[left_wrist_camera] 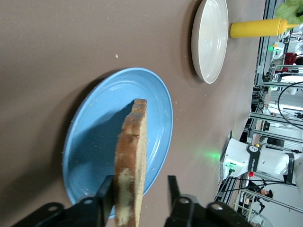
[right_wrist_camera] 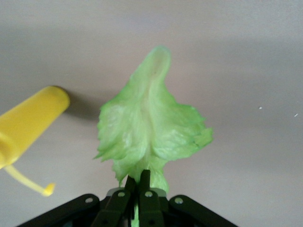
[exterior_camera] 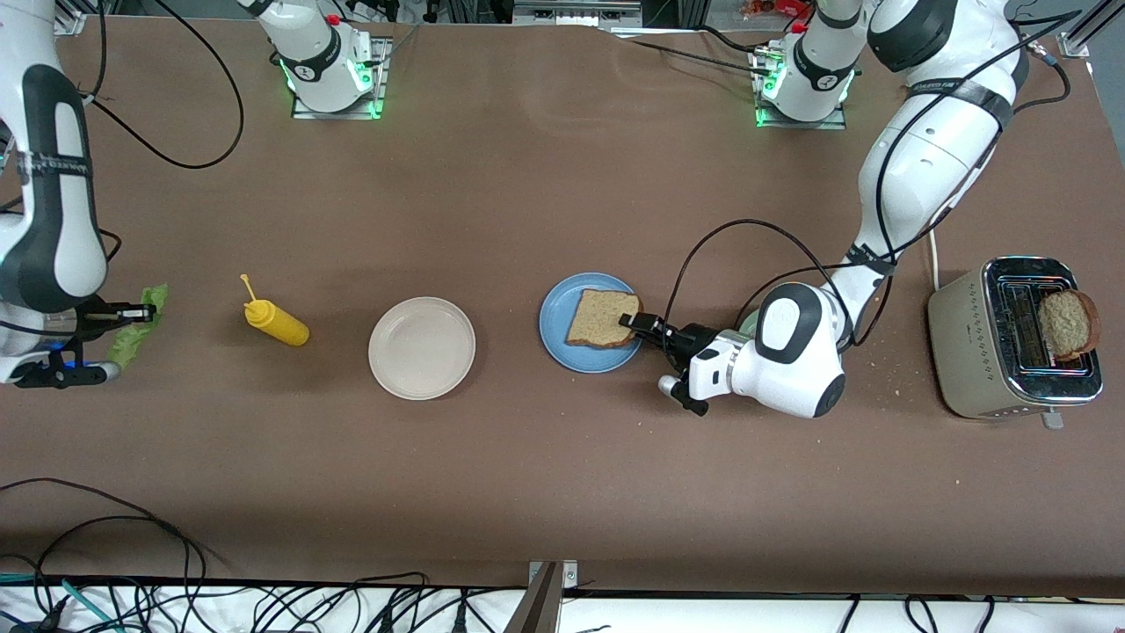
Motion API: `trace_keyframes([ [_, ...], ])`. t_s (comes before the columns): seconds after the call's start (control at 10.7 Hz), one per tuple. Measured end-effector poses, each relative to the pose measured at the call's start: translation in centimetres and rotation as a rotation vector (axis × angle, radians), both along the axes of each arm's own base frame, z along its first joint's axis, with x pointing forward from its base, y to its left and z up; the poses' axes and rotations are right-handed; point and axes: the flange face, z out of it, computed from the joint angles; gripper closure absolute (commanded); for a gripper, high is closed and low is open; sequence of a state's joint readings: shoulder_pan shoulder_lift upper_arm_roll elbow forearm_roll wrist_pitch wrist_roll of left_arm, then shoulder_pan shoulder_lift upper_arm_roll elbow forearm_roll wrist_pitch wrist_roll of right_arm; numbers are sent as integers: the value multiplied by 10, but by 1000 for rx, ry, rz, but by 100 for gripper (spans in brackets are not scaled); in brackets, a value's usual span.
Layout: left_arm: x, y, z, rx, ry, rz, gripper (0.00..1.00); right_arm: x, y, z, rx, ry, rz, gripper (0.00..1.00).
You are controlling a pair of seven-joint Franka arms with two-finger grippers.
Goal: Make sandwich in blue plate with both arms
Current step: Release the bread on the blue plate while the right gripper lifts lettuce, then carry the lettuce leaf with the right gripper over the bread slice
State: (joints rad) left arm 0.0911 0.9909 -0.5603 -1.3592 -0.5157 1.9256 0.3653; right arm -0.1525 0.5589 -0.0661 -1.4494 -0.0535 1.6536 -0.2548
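Note:
The blue plate [exterior_camera: 562, 334] sits mid-table with one tan bread slice [exterior_camera: 602, 318] on it. My left gripper [exterior_camera: 635, 323] is at the slice's edge toward the left arm's end, low over the plate rim. In the left wrist view the slice [left_wrist_camera: 130, 170] shows edge-on over the blue plate [left_wrist_camera: 94, 137]. That gripper [left_wrist_camera: 139, 198] is open: one finger touches the crust, the other stands clear. My right gripper [exterior_camera: 145, 311], at the right arm's end of the table, is shut on a ruffled green lettuce leaf [exterior_camera: 136, 338]. The leaf [right_wrist_camera: 151, 127] hangs from the pinched fingers of that gripper [right_wrist_camera: 138, 189].
A yellow squeeze bottle [exterior_camera: 275, 322] lies between the lettuce and a cream-white plate [exterior_camera: 422, 347]. A toaster [exterior_camera: 962, 352] at the left arm's end holds another bread slice [exterior_camera: 1068, 323]. A pale green plate [exterior_camera: 749, 322] peeks out from under the left arm. Crumbs lie near the toaster.

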Motion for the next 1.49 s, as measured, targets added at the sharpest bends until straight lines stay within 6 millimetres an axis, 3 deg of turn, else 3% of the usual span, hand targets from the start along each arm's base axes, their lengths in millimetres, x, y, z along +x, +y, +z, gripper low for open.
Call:
trace_keyframes([
  [0.19,4,11,-4,-5,-20,-3,0,1,21,37,42,-16,7,100],
  [0.37,9,24,-3,1,-51,-10,0,2,57,73,56,-38,3,100],
  [0.56,16,43,3,38,-88,-26,0,3,112,97,59,-60,-23,100],
  [0.75,24,65,25,83,-128,-55,0,1,175,109,57,-68,-70,100],
  [1.12,34,141,101,228,-185,-121,0,-14,290,122,50,-77,-197,100],
  [1.31,25,156,154,377,-182,-157,0,-18,342,117,76,-99,-263,100],
  [1.49,11,168,223,534,-195,-186,0,-24,398,98,114,-99,-338,100],
])
